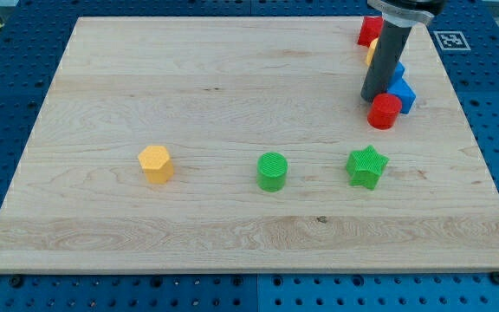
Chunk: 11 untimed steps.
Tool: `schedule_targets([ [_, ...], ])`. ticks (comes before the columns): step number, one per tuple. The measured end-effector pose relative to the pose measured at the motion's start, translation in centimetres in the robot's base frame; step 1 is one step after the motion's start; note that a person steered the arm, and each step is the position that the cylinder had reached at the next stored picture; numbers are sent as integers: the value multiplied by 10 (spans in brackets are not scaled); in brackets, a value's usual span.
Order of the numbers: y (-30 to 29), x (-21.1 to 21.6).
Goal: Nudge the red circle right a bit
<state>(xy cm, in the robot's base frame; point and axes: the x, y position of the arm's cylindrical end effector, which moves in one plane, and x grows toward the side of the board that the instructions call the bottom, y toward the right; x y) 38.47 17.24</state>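
The red circle (385, 111) is a short red cylinder at the view's upper right of the wooden board (189, 78). My tip (372, 98) stands right at its upper-left edge, touching or nearly touching it. A blue block (403, 94) sits just right of and behind the red circle, partly hidden by it and by the rod. Behind the rod, a second red block (369, 30) and a sliver of a yellow block (372, 54) show near the board's top edge.
A yellow hexagon (155, 164) lies at the left middle. A green circle (272, 171) lies at the centre bottom and a green star (366, 166) to its right, below the red circle. The board's right edge is near the blue block.
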Motion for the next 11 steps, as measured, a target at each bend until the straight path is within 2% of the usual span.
schedule_targets([
  [2, -1, 24],
  [4, -37, 39],
  [6, -40, 67],
  [9, 8, 67],
  [10, 10, 67],
  [11, -16, 68],
])
